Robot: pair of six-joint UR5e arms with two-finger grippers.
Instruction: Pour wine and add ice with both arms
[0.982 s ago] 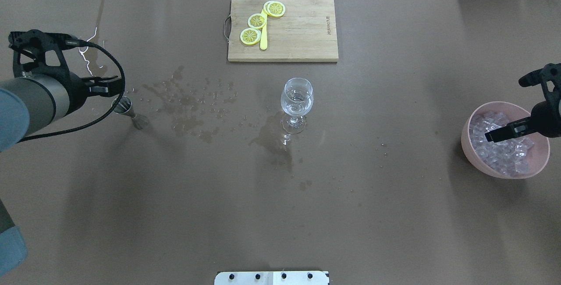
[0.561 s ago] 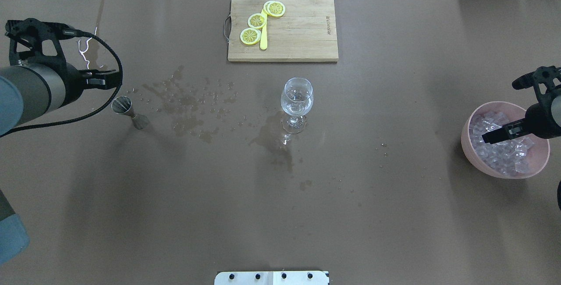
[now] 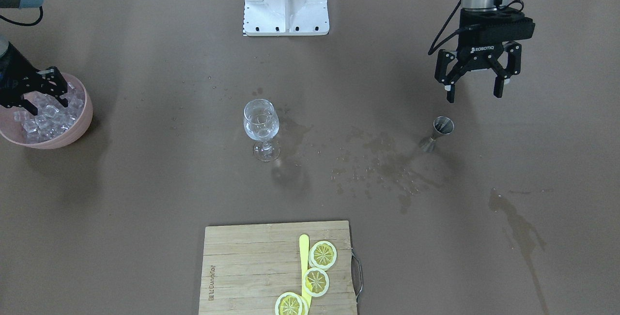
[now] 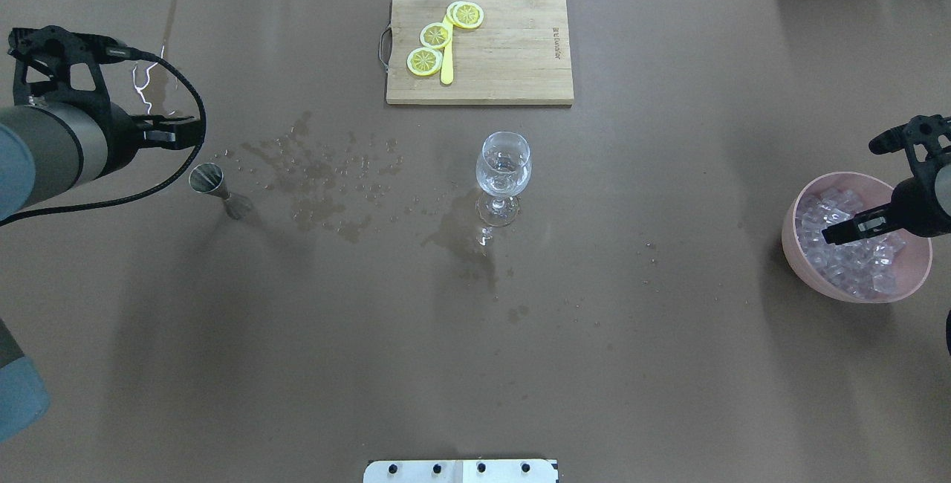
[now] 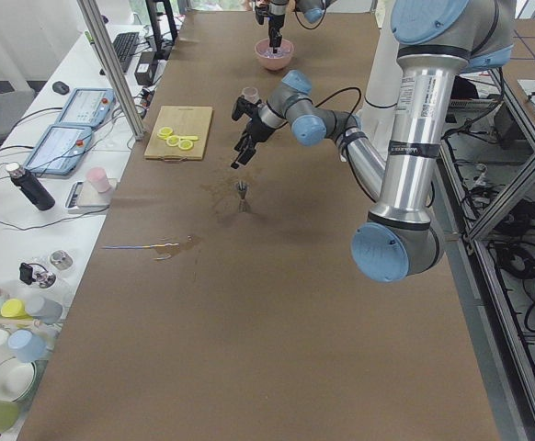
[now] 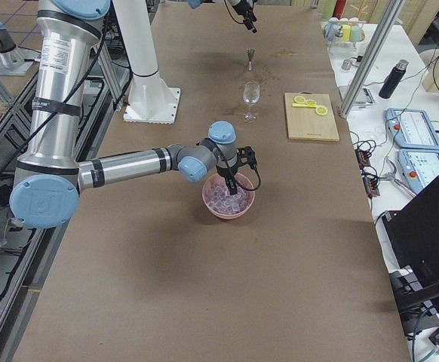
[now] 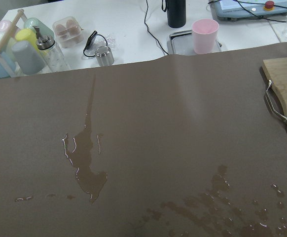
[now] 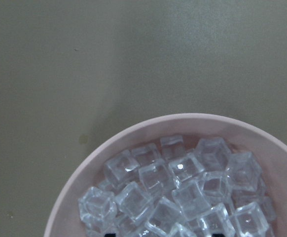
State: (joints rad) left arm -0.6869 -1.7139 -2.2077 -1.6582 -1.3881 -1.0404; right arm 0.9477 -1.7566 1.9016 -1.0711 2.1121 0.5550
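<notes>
Front-facing view: stained brown table (image 3: 145, 208); left gripper (image 3: 474, 95) spread; right gripper (image 3: 46, 102) spread over ice (image 3: 42, 122).

we see the wine (image 3: 261, 133) as a small clear pool (colourless, water-like) low in an upright stemmed glass (image 3: 266, 152) at mid-table. the ice (image 8: 183, 192) is a heap of glassy, whitish cubes filling a pink bowl (image 8: 91, 158) near the table's right end. the right gripper (image 3: 47, 105) has its fingers spread, tips down among the cubes. the left gripper (image 3: 474, 95) hangs above the table, jaws wide apart.
</notes>
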